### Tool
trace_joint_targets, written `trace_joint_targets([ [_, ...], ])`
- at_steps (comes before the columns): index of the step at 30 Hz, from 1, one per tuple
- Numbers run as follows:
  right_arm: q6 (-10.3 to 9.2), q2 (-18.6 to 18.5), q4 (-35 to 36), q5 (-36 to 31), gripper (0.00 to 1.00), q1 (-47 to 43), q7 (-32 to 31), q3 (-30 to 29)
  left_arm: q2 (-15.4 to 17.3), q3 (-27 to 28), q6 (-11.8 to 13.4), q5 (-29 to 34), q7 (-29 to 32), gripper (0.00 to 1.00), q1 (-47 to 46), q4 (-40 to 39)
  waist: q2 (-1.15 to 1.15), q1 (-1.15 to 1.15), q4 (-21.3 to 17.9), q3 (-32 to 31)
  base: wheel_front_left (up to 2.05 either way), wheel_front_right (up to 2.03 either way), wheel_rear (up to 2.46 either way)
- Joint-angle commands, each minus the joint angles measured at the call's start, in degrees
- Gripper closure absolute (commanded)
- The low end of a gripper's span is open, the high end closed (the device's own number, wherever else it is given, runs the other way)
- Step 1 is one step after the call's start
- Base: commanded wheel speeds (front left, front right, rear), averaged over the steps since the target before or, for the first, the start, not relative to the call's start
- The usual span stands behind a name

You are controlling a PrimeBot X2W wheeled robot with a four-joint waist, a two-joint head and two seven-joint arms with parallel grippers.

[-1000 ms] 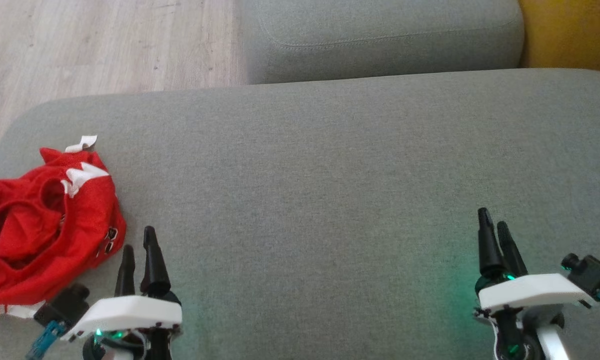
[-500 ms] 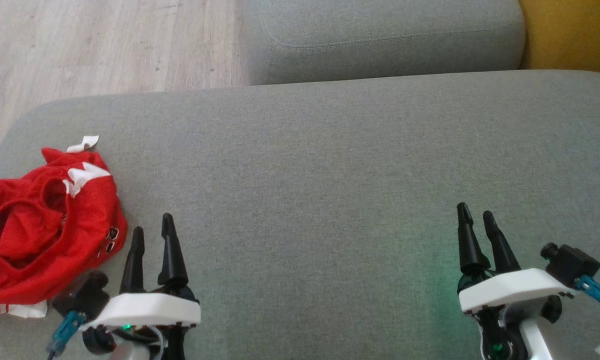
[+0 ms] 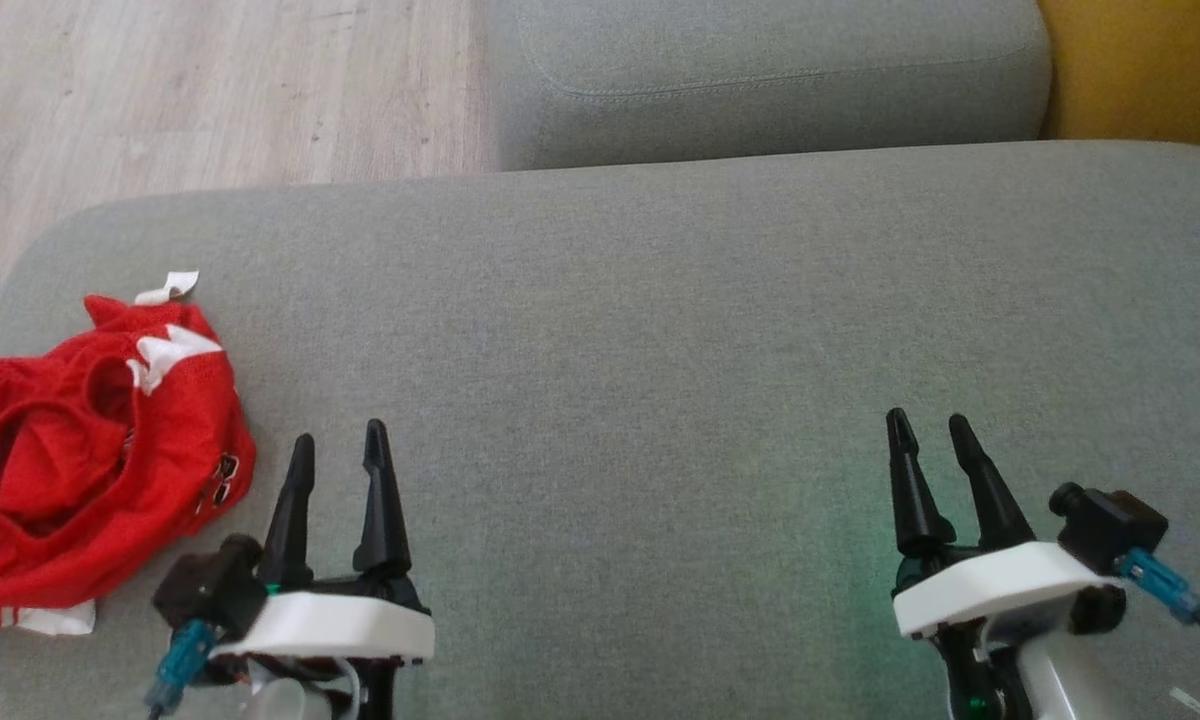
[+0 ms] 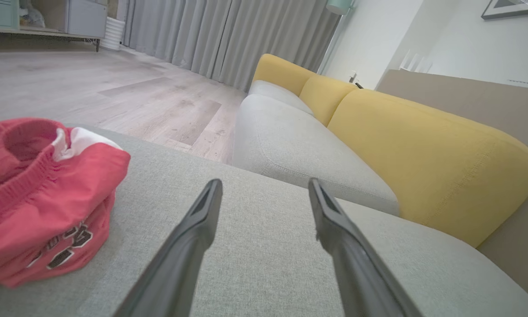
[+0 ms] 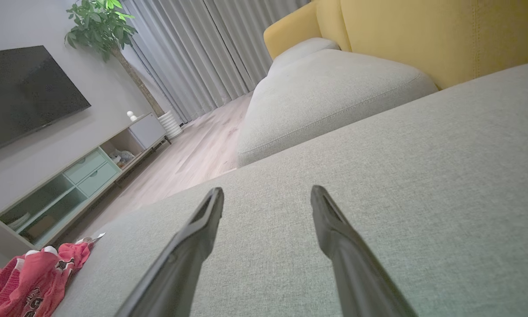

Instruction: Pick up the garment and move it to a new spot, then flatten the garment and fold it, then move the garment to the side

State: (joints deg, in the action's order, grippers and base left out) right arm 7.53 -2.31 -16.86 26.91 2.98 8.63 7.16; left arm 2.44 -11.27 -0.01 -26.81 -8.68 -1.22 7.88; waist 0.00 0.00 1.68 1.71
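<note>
While the garment (image 3: 90,450) lies crumpled at the left end of the grey sofa seat (image 3: 660,330), the left tool (image 3: 339,433) near it and the right tool (image 3: 926,418) far across both sit fingers apart, empty — pickup, flattening, folding all pending.

The crumpled red jersey with black lettering (image 3: 90,450) lies on the left end of the broad grey fabric sofa cushion (image 3: 660,330). The left pincer (image 3: 340,440) is just to its right, not touching it. The right pincer (image 3: 928,420) is well apart, over the cushion's right part. Behind this cushion sits a second grey fabric cushion (image 3: 760,80), with pale wooden floor (image 3: 210,90) to its left and a yellow upholstered backrest (image 3: 1150,70) to its right.
</note>
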Motion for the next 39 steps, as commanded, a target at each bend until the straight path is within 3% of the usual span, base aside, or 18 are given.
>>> trace_joint_targets([
  [1, -0.03, -0.4, 1.9, -1.9, 0.00, 3.2, 0.9, 1.4, 0.3, 0.7, 0.0, 2.0, -0.9, 0.00, -3.0, -2.2, 0.00, 0.00, 0.0, -0.1, 0.00, 0.00, 0.00],
  [9, -0.03, -0.5, 1.1, -7.7, 0.00, 2.9, 2.2, 1.5, 0.4, -0.6, 0.9, 8.0, -2.2, 0.00, -2.6, -1.9, 0.00, 0.00, 0.0, -0.8, 0.00, 0.00, 0.00],
  [20, -0.04, -0.5, 1.0, -15.9, 0.00, 2.6, 4.1, 0.4, 0.4, -0.6, 4.1, 15.3, -4.1, 0.00, -2.6, 0.3, 0.00, 0.00, 0.0, -1.4, 0.00, 0.00, 0.00],
  [34, -0.04, -0.6, 0.4, -25.2, 0.00, 3.5, 6.3, 0.2, 0.4, -1.4, 5.5, 24.6, -6.2, 0.00, -3.1, 0.6, 0.00, 0.00, 0.1, -1.1, 0.00, 0.00, 0.00],
  [39, -0.04, -0.6, 0.5, -25.3, 0.00, 3.7, 6.4, -0.1, 0.4, -1.0, 5.5, 24.7, -6.3, 0.00, -3.3, 1.0, 0.00, 0.00, 0.0, -0.8, 0.00, 0.00, 0.00],
])
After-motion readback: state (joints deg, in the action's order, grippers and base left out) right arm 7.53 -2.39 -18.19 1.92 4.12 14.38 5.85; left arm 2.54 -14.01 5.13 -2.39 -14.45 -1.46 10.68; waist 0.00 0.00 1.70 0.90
